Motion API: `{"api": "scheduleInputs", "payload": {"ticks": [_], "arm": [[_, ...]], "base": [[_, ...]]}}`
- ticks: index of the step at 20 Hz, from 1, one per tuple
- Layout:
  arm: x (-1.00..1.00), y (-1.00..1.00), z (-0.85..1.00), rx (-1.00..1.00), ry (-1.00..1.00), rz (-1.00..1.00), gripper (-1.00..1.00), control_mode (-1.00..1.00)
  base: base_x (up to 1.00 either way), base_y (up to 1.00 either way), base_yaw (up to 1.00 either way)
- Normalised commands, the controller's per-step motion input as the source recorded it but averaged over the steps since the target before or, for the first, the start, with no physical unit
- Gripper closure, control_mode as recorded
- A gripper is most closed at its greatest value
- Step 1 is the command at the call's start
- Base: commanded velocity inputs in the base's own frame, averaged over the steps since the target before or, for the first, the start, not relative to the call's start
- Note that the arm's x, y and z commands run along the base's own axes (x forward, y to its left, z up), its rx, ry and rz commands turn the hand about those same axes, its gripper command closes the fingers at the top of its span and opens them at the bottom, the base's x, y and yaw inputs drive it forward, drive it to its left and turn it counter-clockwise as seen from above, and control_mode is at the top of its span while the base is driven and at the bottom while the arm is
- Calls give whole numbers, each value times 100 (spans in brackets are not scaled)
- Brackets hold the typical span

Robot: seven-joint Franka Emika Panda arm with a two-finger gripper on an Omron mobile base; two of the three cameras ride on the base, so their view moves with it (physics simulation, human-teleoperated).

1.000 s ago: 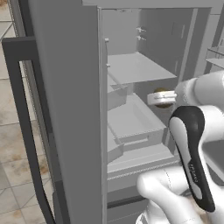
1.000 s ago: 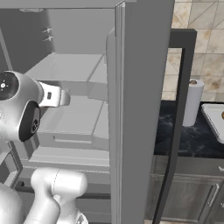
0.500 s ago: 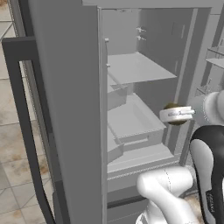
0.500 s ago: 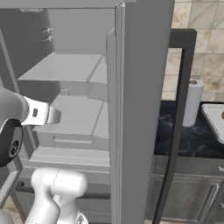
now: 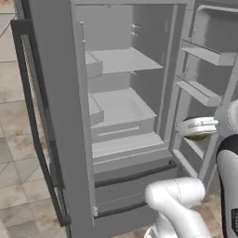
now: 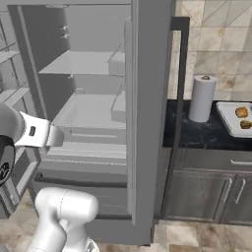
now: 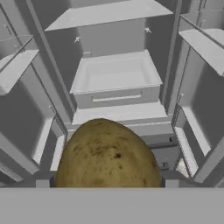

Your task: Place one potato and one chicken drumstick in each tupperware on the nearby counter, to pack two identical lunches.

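Note:
A brown speckled potato (image 7: 107, 155) sits between my gripper's (image 7: 107, 183) two grey fingertips (image 7: 42, 183), close to the hand camera. In the left base view the gripper (image 5: 197, 128) holds the potato (image 5: 194, 135) in front of the open fridge (image 5: 121, 107), near its right door shelves. The right base view shows the hand (image 6: 43, 135) low on the left. On the dark counter at the right a white tupperware (image 6: 227, 117) holds two small brown pieces (image 6: 241, 112), too small to tell potato from chicken drumstick.
The fridge's left door (image 5: 51, 116) stands open with a dark handle (image 5: 35, 121). Its right door (image 6: 150, 113) stands between me and the counter (image 6: 197, 135). A paper towel roll (image 6: 202, 98) stands on the counter. Grey empty shelves and a drawer (image 7: 116, 85) lie ahead.
The gripper has drawn back out of the fridge with the potato, toward the right door shelves. Both base views have shifted a little, so the base has moved.

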Motion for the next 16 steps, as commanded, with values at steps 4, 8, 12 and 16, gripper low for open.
{"api": "scheduleInputs", "payload": {"ticks": [4,8,12,16], "arm": [[0,0,0,0,0,0,100,100],[0,0,0,0,0,0,100,100],[0,0,0,0,0,0,100,100],[0,0,0,0,0,0,100,100]], "base": [[-100,-55,0],[-78,-80,0],[-34,-100,-1],[-1,-100,-3]]}}
